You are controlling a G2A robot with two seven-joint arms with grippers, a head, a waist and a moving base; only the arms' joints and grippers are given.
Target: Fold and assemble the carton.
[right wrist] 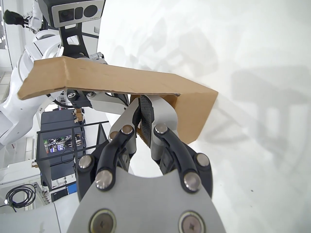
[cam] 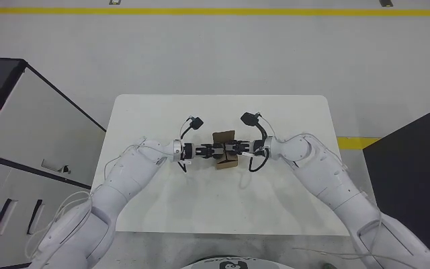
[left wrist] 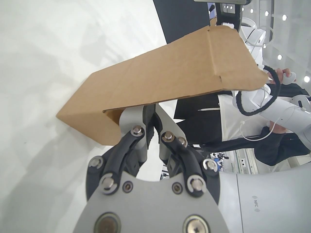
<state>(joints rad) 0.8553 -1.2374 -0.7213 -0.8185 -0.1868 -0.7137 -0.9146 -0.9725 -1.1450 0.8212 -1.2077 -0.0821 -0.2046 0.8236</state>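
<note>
A white table (cam: 282, 202) with rounded corners carries a brown carton (cam: 227, 161), partly folded, resting on one folded edge near the table's middle, well apart from the table's rims

1. The left arm (cam: 131, 168) and right arm (cam: 322, 165) have smooth, rounded white shells.
2. A black cable (cam: 183, 128) loops at each wrist, beside a black camera box (cam: 195, 122).
3. The left end effector (left wrist: 148, 111) and right end effector (right wrist: 144, 104) have grey metal plates, black links, silver screws (left wrist: 108, 224) and ribbed black pads (right wrist: 146, 113).
</note>
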